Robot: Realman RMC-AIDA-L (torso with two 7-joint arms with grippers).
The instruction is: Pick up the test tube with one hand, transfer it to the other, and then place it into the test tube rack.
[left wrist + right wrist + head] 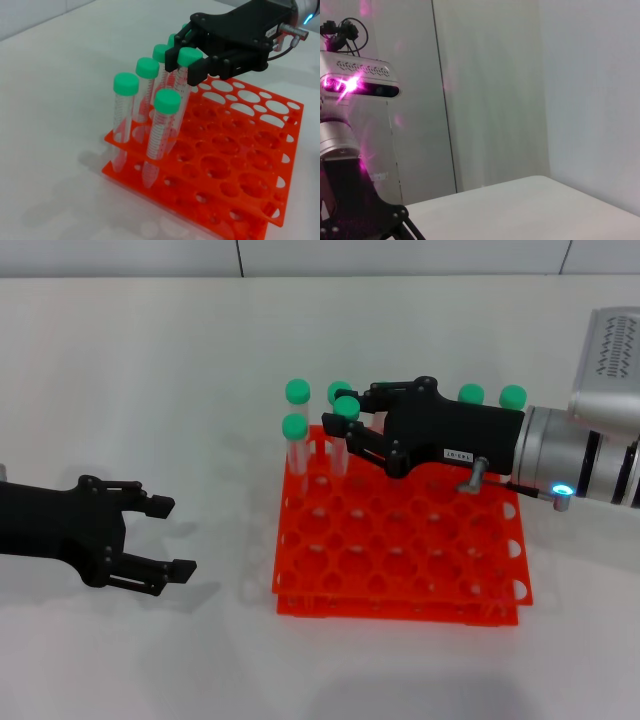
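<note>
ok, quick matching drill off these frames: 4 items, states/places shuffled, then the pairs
Items:
1. left gripper
2. right gripper
3. test tube
4. test tube rack

States:
A. orange-red, on the white table
B. open, holding nothing, off to the rack's left
C. green-capped, between the fingers above the rack's far-left holes
D. shut on a tube over the rack

Pairs: 1-B, 2-D, 3-C, 4-A

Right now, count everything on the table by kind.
Green-capped tubes: 6 visible from the head; more may be hidden
Orange rack: 1
Grippers: 2, left gripper and right gripper
Total: 9
</note>
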